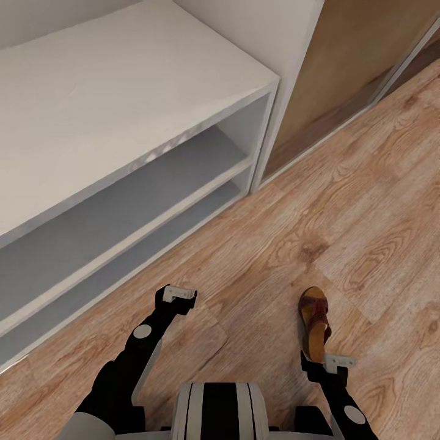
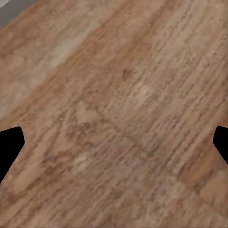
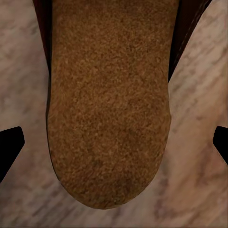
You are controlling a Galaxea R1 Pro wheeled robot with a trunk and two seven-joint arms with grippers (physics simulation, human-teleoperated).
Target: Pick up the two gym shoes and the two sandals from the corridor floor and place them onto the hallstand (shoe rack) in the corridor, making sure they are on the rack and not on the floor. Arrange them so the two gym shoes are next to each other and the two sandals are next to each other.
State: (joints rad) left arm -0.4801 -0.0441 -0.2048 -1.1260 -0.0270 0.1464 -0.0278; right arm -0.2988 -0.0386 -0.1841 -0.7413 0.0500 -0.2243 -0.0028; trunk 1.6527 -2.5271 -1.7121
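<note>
One sandal lies flat on the corridor floor, footbed up, straps toward the far end, well apart from the hallstand that stands to the robot's front left with its bench top and two tiers bare. The right gripper hangs directly over the heel end of that sandal; in the right wrist view the tan footbed fills the space between the two dark fingertips, which sit wide at either edge, so the jaws are spread and hold nothing. The step in hand appears to be the descent for the grasp. To do it well, the robot should probably keep the sandal centred between the fingers as it lowers, come down until the tips bracket the sole's sides near the floor (the footbed is broad, so nearly the whole opening is needed), and close across the heel's width rather than on the straps, which may give. A slight misalignment could push the sandal along the planks instead of pinching it. The left gripper hovers over bare floor nearer the rack, its fingers likewise apart and empty, free for a later shoe.
</note>
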